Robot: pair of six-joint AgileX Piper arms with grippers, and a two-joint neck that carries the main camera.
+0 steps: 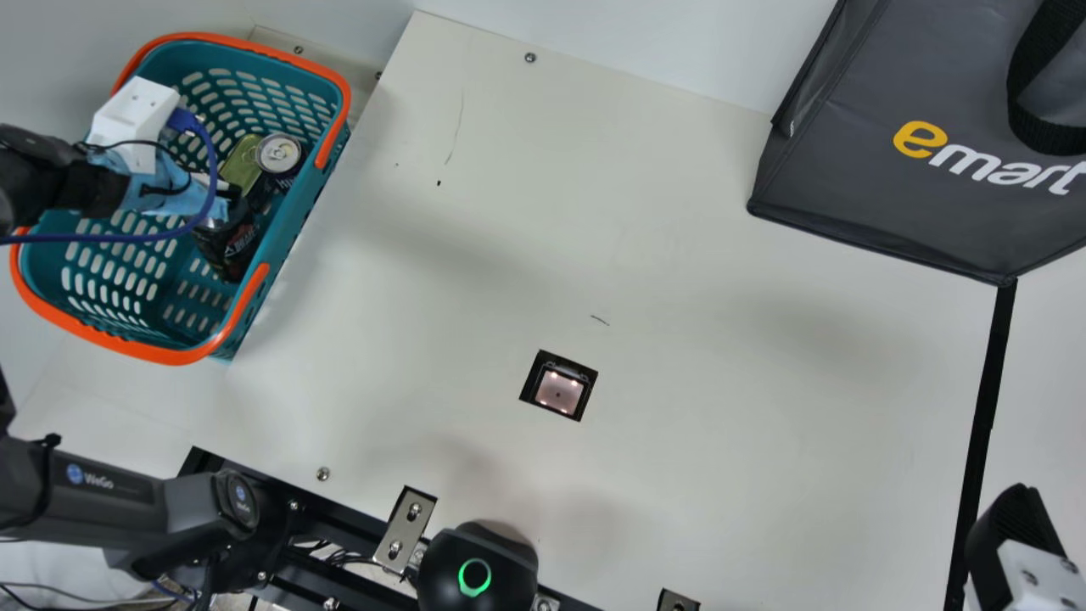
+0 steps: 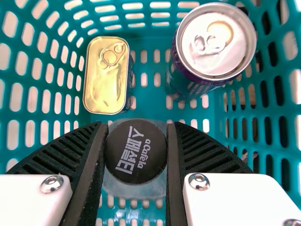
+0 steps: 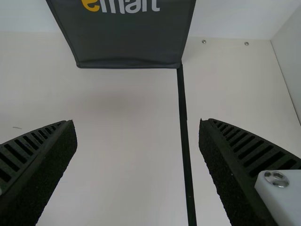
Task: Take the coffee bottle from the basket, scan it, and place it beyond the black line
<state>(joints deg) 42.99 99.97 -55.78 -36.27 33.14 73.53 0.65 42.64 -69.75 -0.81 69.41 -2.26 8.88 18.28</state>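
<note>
Dark coffee bottle [image 1: 229, 249], round black cap [image 2: 135, 151], white lettering, pinched by left gripper [image 1: 226, 200]; right gripper [image 1: 1011, 530] spread wide

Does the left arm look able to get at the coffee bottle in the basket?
Probably yes: the left gripper has one finger each side of the bottle cap, and the can and tin sit clear.

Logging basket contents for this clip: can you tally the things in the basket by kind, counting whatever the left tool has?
Coffee bottle: 1, with its dark cap between the fingers of the left tool
Drink can: 1
Flat tin with a pull ring: 1
Total in the basket: 3
</note>
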